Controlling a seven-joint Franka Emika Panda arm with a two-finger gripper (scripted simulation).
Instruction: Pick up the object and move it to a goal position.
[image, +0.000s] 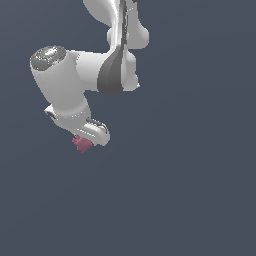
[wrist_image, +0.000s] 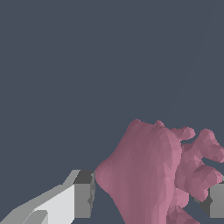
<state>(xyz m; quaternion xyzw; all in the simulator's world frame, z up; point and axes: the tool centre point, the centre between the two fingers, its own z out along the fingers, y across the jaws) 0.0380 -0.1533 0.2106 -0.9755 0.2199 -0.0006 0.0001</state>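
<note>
Although no table edge or corner showed anywhere against the flat slate-blue backdrop, the exterior view did show the white Panda arm (image: 95, 65) coming down from the top of the picture and bending toward the exterior view's left. A round grey cap (image: 48, 56) sat on its wrist joint, and a dark grey band (image: 111, 75) ran across the link beside it. The gripper (image: 86, 139) pointed downward and a little toward the exterior view's right. The pink-magenta object (image: 81, 143) stuck out from under the hand, touching its lower end, and only a small jagged stub of it showed. The fingers were hidden by the hand's body here, so this view alone did not settle how wide the jaws stood. The arm's shells looked smooth and glossy, with soft highlights; the object looked matte.

In the wrist view the object (wrist_image: 157, 175) filled the space between the two fingers. It was a lumpy, faceted mass, smooth and rounded on one flank and broken into knobbly spikes on the other. One finger (wrist_image: 65, 203) was white with a grey pad, a dark strip along its tip, and its pad lay right at the object's rounded flank. The other finger (wrist_image: 216, 200) showed only as a grey block at the picture's margin, against the spiky side. The jaws stood partly closed, gripping the object between them.
</note>
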